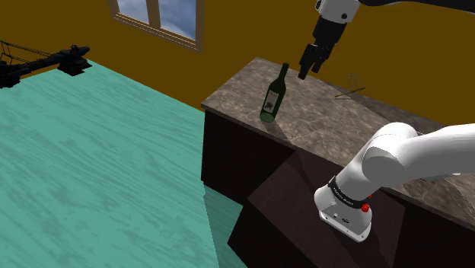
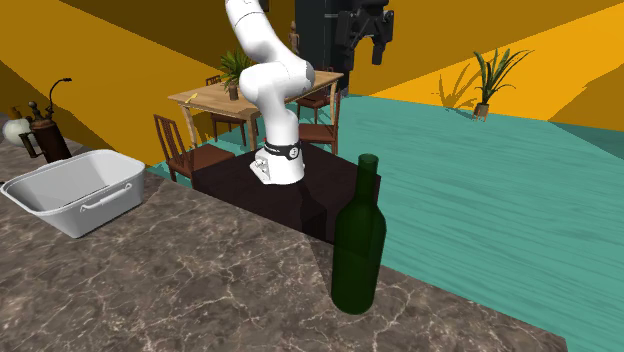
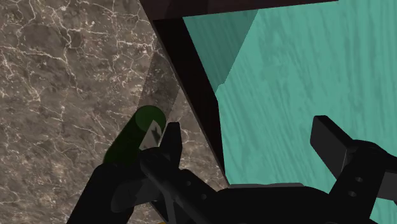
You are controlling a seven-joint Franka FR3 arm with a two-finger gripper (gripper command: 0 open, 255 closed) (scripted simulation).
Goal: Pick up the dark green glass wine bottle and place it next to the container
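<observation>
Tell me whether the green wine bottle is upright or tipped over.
Upright: the bottle stands on its base on the counter, neck up; the open gripper hangs above, not touching it.

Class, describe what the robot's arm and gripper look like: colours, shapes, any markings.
The arm is built of smooth, rounded white segments with dark joints. A black band rings its lowest link, with a small red button beside it. The gripper is all black and boxy, with two blocky fingers.
</observation>
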